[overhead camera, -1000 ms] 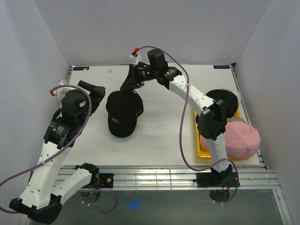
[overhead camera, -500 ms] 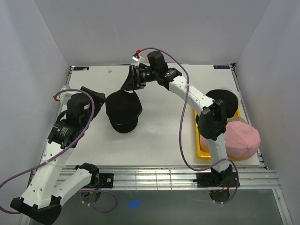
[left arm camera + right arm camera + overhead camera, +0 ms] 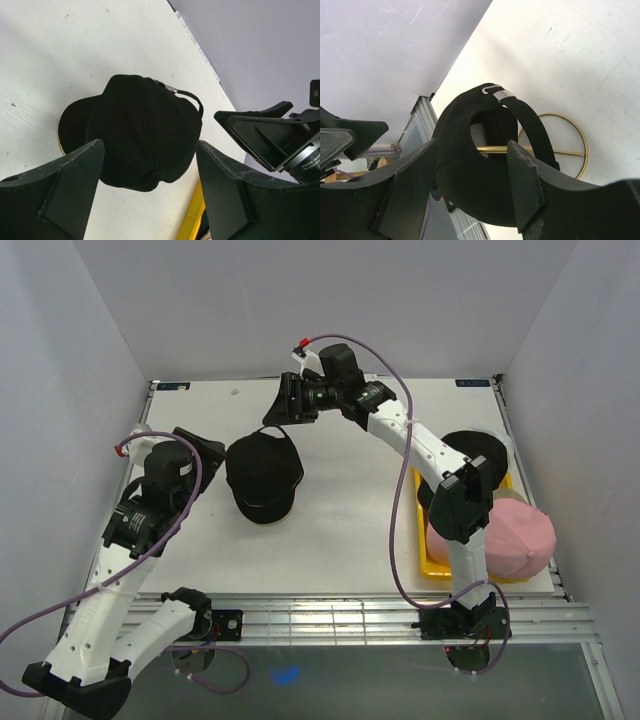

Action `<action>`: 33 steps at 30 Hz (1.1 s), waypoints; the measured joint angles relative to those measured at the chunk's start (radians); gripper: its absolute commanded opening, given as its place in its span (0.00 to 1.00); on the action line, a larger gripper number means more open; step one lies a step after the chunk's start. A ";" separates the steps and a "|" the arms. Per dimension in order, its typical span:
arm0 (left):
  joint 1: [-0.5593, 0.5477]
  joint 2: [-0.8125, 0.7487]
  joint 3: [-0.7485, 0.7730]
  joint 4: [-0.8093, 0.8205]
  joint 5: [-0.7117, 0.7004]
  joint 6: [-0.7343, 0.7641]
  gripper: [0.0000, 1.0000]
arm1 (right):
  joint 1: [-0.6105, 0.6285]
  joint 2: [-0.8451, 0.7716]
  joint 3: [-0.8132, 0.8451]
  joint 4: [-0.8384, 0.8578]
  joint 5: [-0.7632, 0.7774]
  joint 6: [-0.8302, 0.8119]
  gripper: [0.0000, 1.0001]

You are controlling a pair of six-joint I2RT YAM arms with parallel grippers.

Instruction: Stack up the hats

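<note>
Black cap (image 3: 263, 475) on gold stand between both claws; left claw (image 3: 205, 452) wide, right claw (image 3: 272, 418) wide, neither touching.

Open table (image 3: 340, 512) lies between black cap (image 3: 263, 472) and yellow tray (image 3: 427, 567).

bright even light, soft shadows, sharp focus

Top external: fixed, high, distant, above 6 o'clock edge of white table (image 3: 340, 525), tilted down toward 12 o'clock, whole tabletop in frame.
Left wrist: close, at 9 o'clock of black fabric baseball cap (image 3: 145, 125), facing 3.
Right wrist: close, at cap's 12, facing 9.
Shared across all three: that cap.
</note>
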 measured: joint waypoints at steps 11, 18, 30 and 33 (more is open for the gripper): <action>0.000 0.013 0.030 0.013 0.071 0.048 0.85 | -0.024 -0.130 -0.013 -0.170 0.199 -0.045 0.64; 0.000 0.058 0.145 0.045 0.176 0.142 0.85 | -0.035 -0.475 -0.216 -0.380 0.531 -0.036 0.66; 0.000 0.135 0.194 0.121 0.366 0.210 0.85 | -0.089 -1.065 -0.626 -0.817 1.060 0.309 0.67; 0.000 0.143 0.194 0.140 0.396 0.214 0.85 | -0.125 -1.157 -0.712 -0.875 1.106 0.362 0.65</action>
